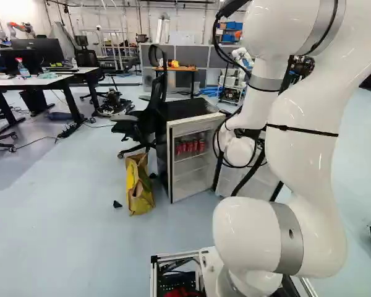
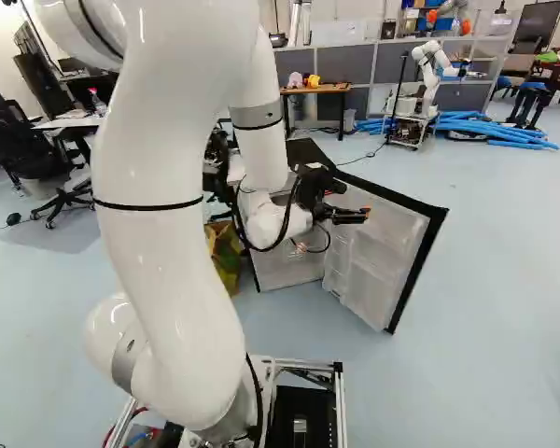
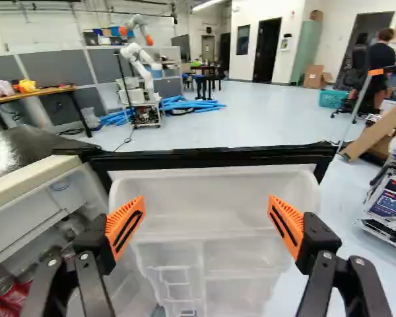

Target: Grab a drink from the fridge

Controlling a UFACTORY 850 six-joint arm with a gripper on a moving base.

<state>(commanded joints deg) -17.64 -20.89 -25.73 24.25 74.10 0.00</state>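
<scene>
The claw [image 2: 365,215] is spread, its two black fingers with ribbed orange pads [image 3: 125,224] standing wide apart with nothing pinched between them. In the wrist view the claw [image 3: 207,206] faces the inner side of the fridge's open door [image 3: 221,157], which has a black edge and a lining of translucent white plastic compartments [image 3: 214,198]. The door stands swung out from the small fridge with a black top and pale front frame [image 1: 170,166].

The drinks are red cans [image 1: 190,146], standing in a row on a shelf inside the fridge. In the wrist view they appear beyond one finger, off to the side of the gap between the fingers, and apart from the claw.

The jointed white arm [image 1: 306,117] rises from the base and reaches forward to the fridge. A yellow and brown bag [image 1: 140,189] stands on the pale blue floor [image 1: 74,235] beside the fridge, near a black office chair [image 1: 151,114]. Farther off, another robot [image 2: 433,75] stands near a heap of blue tubes [image 2: 504,131].
</scene>
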